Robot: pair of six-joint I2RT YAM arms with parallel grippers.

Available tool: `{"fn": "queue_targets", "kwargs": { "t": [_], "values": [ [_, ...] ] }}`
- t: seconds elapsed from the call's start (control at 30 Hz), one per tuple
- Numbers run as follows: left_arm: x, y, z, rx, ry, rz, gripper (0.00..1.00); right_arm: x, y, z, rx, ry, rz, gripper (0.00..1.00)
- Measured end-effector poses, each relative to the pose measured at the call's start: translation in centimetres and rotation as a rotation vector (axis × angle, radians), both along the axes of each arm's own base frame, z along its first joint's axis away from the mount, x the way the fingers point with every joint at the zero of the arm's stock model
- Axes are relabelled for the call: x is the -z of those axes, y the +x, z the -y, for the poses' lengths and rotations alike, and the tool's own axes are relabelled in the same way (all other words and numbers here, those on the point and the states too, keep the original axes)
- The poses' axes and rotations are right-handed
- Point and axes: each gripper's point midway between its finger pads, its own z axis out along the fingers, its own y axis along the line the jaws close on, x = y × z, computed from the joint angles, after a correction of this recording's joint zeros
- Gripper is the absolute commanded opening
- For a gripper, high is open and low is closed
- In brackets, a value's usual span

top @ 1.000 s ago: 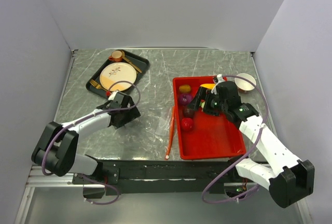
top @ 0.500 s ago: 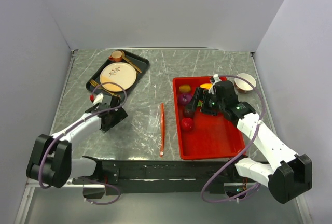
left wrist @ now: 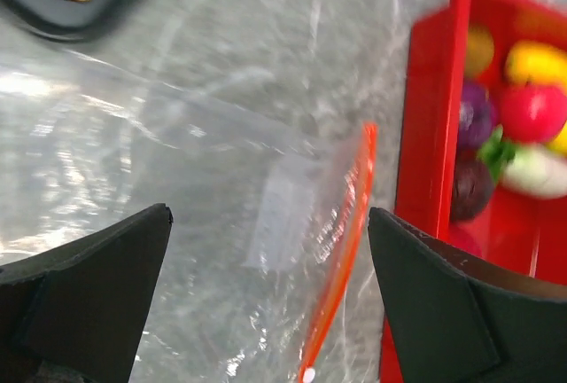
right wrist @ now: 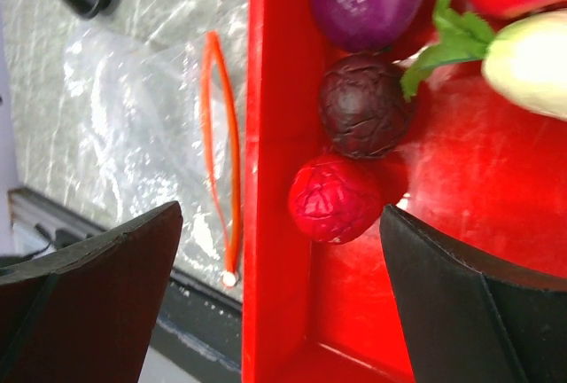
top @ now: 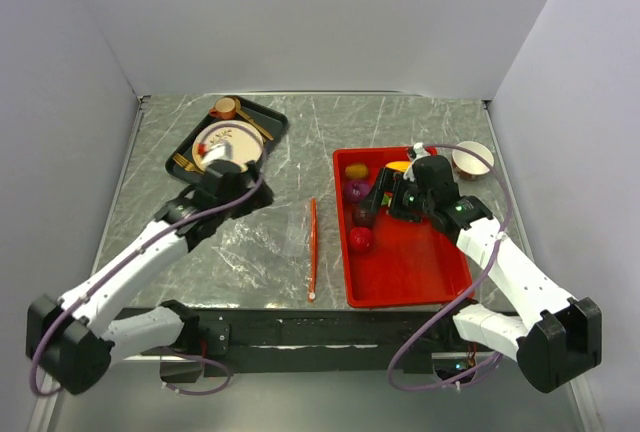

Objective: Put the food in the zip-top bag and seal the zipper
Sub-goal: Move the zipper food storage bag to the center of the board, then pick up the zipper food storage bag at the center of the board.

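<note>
The clear zip-top bag (top: 270,242) lies flat on the table left of the red tray (top: 410,272). Its orange-red zipper (top: 312,247) runs front to back, with the white tab (top: 311,297) at the near end. The food sits in the tray: a red fruit (top: 360,239), a maroon one (top: 363,215), a purple one (top: 357,190) and a yellow one (top: 356,170). My left gripper (top: 232,184) is open and empty, above the bag's far left corner; the bag (left wrist: 221,197) and zipper (left wrist: 345,250) show below it. My right gripper (top: 385,197) is open and empty over the tray's left side, above the red fruit (right wrist: 335,199) and maroon fruit (right wrist: 363,105). A white piece with a green tip (right wrist: 532,59) lies further in.
A black tray (top: 262,110) at the back left holds a patterned plate (top: 228,142), a small cup (top: 225,108) and cutlery. A white bowl (top: 472,159) stands at the back right beside the red tray. White walls close in the table on three sides.
My left arm has risen above the bag's far corner by the black tray. The bag's zipper shifted left off the red tray and now lies straight. My right gripper has barely moved.
</note>
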Motion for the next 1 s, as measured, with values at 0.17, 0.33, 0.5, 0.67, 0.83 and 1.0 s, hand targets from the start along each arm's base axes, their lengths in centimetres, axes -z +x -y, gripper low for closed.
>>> {"fn": "queue_targets", "kwargs": {
  "t": [0.17,0.33,0.5,0.67,0.83,1.0],
  "values": [
    [2.5,-2.0,5.3,0.134,0.127,-0.068,0.99,0.2,0.7,1.3,0.077,-0.050,0.009,1.00],
    [5.3,-4.1,8.7,0.213,0.292,-0.138,0.97,-0.3,1.4,2.9,0.170,-0.105,0.024,1.00],
    [6.4,-4.4,9.9,0.233,0.361,-0.158,0.91,-0.6,1.6,4.3,0.234,-0.149,0.035,1.00],
    [6.8,-4.9,10.9,0.263,0.355,-0.166,0.88,-0.6,1.5,4.8,0.256,-0.162,0.036,1.00],
    [7.7,-5.1,12.5,0.302,0.314,-0.188,0.89,-0.9,1.5,5.1,0.271,-0.164,0.049,1.00],
    [9.1,-5.3,13.7,0.335,0.297,-0.215,0.86,-1.1,1.3,5.4,0.280,-0.170,0.052,1.00]
  ]
}}
